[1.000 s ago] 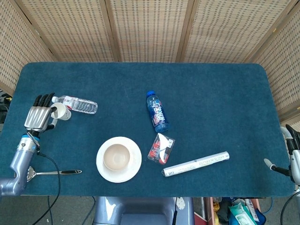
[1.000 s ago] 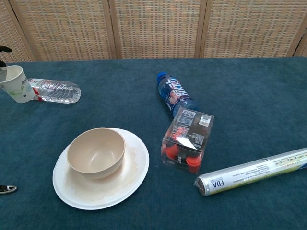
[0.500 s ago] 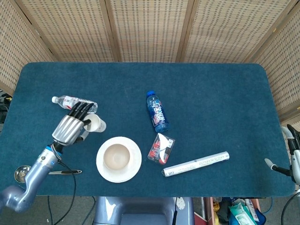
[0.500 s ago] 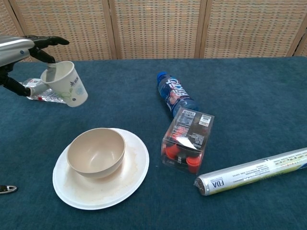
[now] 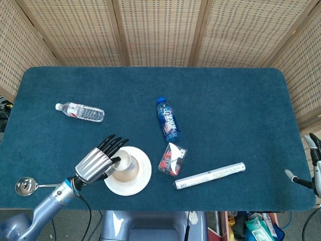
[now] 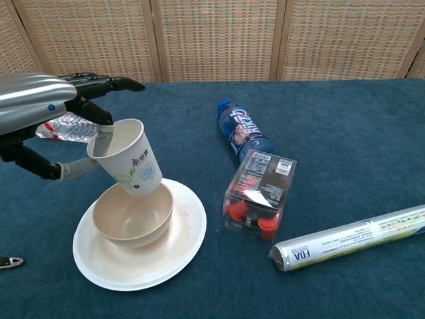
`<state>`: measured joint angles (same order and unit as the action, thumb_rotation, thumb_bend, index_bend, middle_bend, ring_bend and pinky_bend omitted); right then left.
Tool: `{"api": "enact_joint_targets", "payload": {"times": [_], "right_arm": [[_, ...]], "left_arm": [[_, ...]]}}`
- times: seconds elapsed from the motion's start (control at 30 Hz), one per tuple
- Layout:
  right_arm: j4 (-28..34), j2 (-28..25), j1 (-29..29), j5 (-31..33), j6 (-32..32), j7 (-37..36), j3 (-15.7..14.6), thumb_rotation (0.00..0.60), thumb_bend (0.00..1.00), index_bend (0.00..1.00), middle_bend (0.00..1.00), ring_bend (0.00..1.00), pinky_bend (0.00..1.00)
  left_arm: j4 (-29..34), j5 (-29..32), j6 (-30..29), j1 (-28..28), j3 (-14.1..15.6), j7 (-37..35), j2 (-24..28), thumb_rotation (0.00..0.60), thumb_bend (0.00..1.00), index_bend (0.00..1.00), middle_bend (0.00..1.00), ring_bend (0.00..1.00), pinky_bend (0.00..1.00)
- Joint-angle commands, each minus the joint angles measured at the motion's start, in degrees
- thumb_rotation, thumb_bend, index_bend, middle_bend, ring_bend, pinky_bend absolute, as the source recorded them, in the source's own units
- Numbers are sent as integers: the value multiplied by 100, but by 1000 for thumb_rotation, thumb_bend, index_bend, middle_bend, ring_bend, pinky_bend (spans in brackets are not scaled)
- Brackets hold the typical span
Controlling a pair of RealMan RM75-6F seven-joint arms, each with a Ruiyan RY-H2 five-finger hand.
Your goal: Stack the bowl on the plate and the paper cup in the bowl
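A beige bowl (image 6: 133, 222) sits on the white plate (image 6: 179, 249) near the table's front. My left hand (image 6: 60, 109) pinches the rim of a white paper cup (image 6: 127, 166) and holds it tilted just above the bowl, its base over the bowl's mouth. In the head view the left hand (image 5: 99, 161) covers the left part of the plate (image 5: 143, 173), with the cup (image 5: 123, 160) showing beside the fingers. Of my right hand (image 5: 313, 165) only a part shows at the table's far right edge, holding nothing.
A clear water bottle (image 5: 80, 111) lies at the back left. A blue drink bottle (image 5: 168, 119), a clear box with red contents (image 5: 173, 158) and a foil-wrapped roll (image 5: 209, 175) lie right of the plate. A metal spoon (image 5: 27, 186) lies at the front left.
My left hand has carried the paper cup from beside the water bottle rightward and toward the front, to just above the bowl. The right hand has hardly moved.
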<state>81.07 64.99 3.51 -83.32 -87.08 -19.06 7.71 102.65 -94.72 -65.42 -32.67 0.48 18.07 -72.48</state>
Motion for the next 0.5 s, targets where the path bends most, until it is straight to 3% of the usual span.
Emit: {"api": "enact_joint_targets", "payload": {"times": [0.03,0.5], "right_arm": [[3,-1,-1,-1,-4,0,2,600,142,9,0,0,0],[0,-12,-14,13,-10,-45,13,600,141,9,0,0,0]], "left_arm": [[77,104,135,5,39,132,114,600,440,642,0,0,8],[-79,498,578,-72,45,465,-177,600,440,642,0,0,7]]}}
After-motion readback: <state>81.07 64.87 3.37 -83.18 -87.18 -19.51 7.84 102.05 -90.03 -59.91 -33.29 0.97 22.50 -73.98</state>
